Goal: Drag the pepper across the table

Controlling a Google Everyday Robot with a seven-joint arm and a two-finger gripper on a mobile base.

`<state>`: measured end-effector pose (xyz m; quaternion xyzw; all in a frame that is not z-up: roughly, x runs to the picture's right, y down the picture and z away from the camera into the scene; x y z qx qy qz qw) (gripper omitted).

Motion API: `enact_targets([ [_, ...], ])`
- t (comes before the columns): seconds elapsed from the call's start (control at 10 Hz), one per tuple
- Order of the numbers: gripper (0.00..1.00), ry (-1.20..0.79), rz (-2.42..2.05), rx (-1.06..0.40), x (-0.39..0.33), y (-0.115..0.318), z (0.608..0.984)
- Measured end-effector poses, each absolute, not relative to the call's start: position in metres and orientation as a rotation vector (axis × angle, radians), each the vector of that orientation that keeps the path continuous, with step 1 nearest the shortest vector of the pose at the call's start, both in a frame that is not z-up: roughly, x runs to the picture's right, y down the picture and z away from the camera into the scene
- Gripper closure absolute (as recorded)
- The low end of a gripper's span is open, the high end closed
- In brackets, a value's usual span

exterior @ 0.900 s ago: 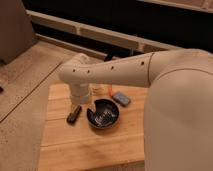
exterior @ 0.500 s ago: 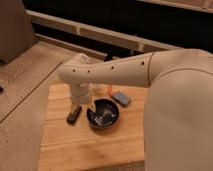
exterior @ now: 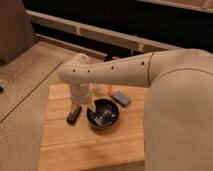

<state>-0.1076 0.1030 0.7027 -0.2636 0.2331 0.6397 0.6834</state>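
My arm reaches from the right across the light-wood table point(exterior: 95, 145). Its white wrist hangs over the table's left part. The white gripper point(exterior: 74, 114) points down below the wrist, well above the tabletop, just left of a black bowl point(exterior: 103, 114). A small red-orange sliver, the pepper point(exterior: 107, 90), shows at the back of the table just under the arm, mostly hidden by it. The gripper is well apart from the pepper, to its front left.
A flat blue-grey block point(exterior: 121, 98) lies at the back, right of the pepper. A small clear bottle point(exterior: 95, 91) stands beside the wrist. Speckled floor surrounds the table on the left. My white body fills the right side.
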Motion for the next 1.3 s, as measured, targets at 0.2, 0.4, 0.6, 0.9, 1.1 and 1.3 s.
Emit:
enact_targets([
  [0.2, 0.35, 0.522, 1.434, -0.591, -0.108, 0.103, 0.703],
  [0.4, 0.35, 0.523, 1.434, -0.591, -0.108, 0.103, 0.703],
  [0.6, 0.35, 0.524, 1.433, -0.592, -0.108, 0.104, 0.703],
  [0.9, 0.35, 0.524, 1.434, -0.592, -0.108, 0.104, 0.703],
  [1.1, 0.35, 0.523, 1.433, -0.590, -0.108, 0.103, 0.703],
  [1.3, 0.35, 0.509, 1.439, -0.546, -0.102, 0.088, 0.709],
])
